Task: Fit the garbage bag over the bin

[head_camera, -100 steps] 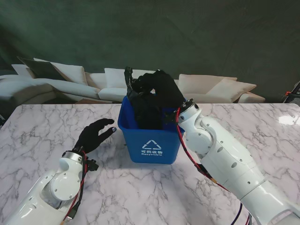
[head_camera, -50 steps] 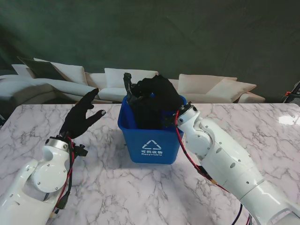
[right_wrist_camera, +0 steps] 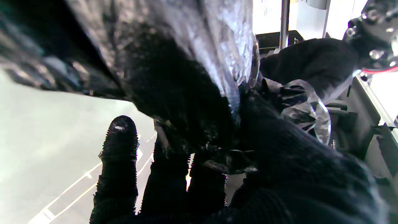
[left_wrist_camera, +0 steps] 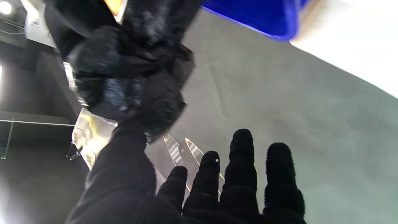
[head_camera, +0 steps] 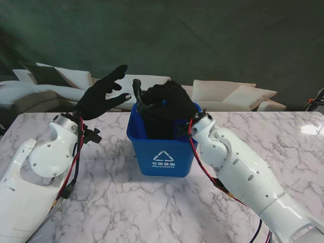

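Nearest to me, both white arms rose from the corners over the marble table [head_camera: 116, 202]; the left arm was bent with its forearm lifted, and the left hand [head_camera: 101, 96] hung in the air to the left of the blue recycling bin [head_camera: 162, 152], above the level of its rim, palm turned toward the bin; its fingers [left_wrist_camera: 241, 161] were spread apart and held nothing, the thumb reaching toward the bunched plastic without clearly touching it. The right arm slanted in from the right and passed close against the bin's right wall; the right hand [head_camera: 169, 96] sat over the bin's mouth, fingers [right_wrist_camera: 119, 146] curled into the black garbage bag [head_camera: 159, 121], gripping a gathered fold. The bag stood crumpled inside the bin, its top bunched and rising above the rim, not spread over any edge; the front and left rim showed bare blue. Open table lay on both sides of the bin and in front of it. Beyond the table's far edge stood pale sofas [head_camera: 223, 93] and a dark wall.
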Available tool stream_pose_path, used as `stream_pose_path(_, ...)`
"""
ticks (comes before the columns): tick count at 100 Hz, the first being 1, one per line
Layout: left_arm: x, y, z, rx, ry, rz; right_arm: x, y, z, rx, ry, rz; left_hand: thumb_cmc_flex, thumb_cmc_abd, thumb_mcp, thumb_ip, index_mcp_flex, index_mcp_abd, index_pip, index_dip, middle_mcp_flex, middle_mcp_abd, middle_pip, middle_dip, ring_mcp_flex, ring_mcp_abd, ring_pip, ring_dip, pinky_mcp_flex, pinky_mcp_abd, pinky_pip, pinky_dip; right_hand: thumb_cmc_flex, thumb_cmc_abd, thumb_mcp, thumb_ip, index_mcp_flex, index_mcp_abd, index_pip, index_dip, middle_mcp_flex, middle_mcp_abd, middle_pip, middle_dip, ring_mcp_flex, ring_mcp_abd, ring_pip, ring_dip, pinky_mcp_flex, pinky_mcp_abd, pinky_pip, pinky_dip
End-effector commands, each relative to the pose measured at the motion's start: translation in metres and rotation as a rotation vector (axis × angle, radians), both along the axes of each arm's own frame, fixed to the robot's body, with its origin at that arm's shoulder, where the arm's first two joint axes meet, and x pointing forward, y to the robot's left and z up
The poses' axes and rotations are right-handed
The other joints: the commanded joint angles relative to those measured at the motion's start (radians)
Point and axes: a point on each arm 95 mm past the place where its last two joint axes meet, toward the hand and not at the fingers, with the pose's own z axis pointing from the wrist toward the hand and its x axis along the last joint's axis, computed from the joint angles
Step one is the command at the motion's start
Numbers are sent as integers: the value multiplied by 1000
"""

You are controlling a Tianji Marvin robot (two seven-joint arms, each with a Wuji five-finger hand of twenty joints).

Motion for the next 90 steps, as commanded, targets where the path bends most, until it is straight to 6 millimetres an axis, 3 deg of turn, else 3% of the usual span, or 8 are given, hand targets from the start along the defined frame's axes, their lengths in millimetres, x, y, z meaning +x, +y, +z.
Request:
stream_pose_path(1, 1, -8, 8, 31, -3, -30, 0, 0, -5, -6, 9, -1, -40, -36, -9, -7, -28, 22, -9, 6, 8, -5, 12, 17, 23, -32, 20, 18, 5, -5, 9, 29, 51, 60, 16, 6, 0, -79, 32, 0, -2, -12, -16, -5, 3, -14, -13, -9, -12, -1, -14, 2)
stream_pose_path(16, 5, -11, 8, 50, 27, -56, 0, -1, -5, -6, 8, -4, -84, -114, -1, -7, 69, 29, 27, 16, 75, -11, 28, 30, 56, -25, 29, 30, 19, 10, 10, 34, 51, 60, 16, 6, 0, -79, 32, 0, -2, -11, -16, -4, 3, -13, -14, -9, -13, -1, -15, 1)
stream_pose_path(26, 5, -13, 7, 63, 21, -58, 0, -1, -5, -6, 7, -8, -47, -106, 21, -4, 163, -3, 182, 158, 123, -34, 96, 118, 80, -34, 60, 69, 41, 0, 49, 57, 52, 60, 16, 6, 0, -79, 32, 0, -3, -11, -16, -4, 2, -14, -14, -9, -13, -2, -15, 1)
stream_pose_path(45, 4, -15, 6, 79, 3, -43, 1, -1, -6, -7, 9, -12, 93, -114, 66, 11, 201, -29, 500, 511, 260, -74, 334, 356, 189, -47, 261, 230, 119, -18, 177, 70, 52, 61, 16, 6, 0, -79, 32, 0, -3, -12, -16, -4, 2, -13, -15, -9, -16, 0, -18, 0)
stream_pose_path(50, 4, -15, 6, 80, 4, -41, 1, -2, -5, -12, 3, -15, 160, -134, 79, 12, 204, -44, 576, 555, 326, -75, 320, 571, 218, -47, 315, 267, 142, -18, 214, 63, 52, 61, 16, 6, 0, -79, 32, 0, -3, -10, -16, -4, 2, -13, -14, -9, -17, 1, -19, 0)
stream_pose_path(59, 2, -13, 7, 78, -6, -31, 2, -2, -5, -17, -4, -20, 240, -130, 89, 18, 229, -73, 702, 545, 449, -84, 260, 696, 270, -45, 382, 290, 185, -11, 263, 58, 52, 61, 16, 6, 0, -79, 32, 0, -3, -11, -16, -4, 2, -13, -14, -8, -17, 2, -19, -1)
stream_pose_path(76, -1, -9, 13, 67, -48, -6, 3, -4, -6, -30, -7, -29, 276, -125, 93, 17, 327, -122, 751, 480, 514, -64, 254, 665, 313, -12, 398, 279, 215, 1, 286, 49, 43, 62, 9, 4, -7, -70, 28, -5, -4, -10, -9, 1, 0, -13, -12, -7, -20, 2, -21, -1)
stream_pose_path(90, -2, -7, 21, 78, -81, 3, 3, -4, -7, -39, 2, -44, 281, -129, 94, 22, 377, -169, 755, 433, 521, -68, 251, 672, 311, -11, 400, 277, 213, -7, 287, 43, -73, 38, -20, -3, -88, 28, 27, -99, -60, -7, -5, 1, -30, -13, -20, -10, -34, 4, -28, -4)
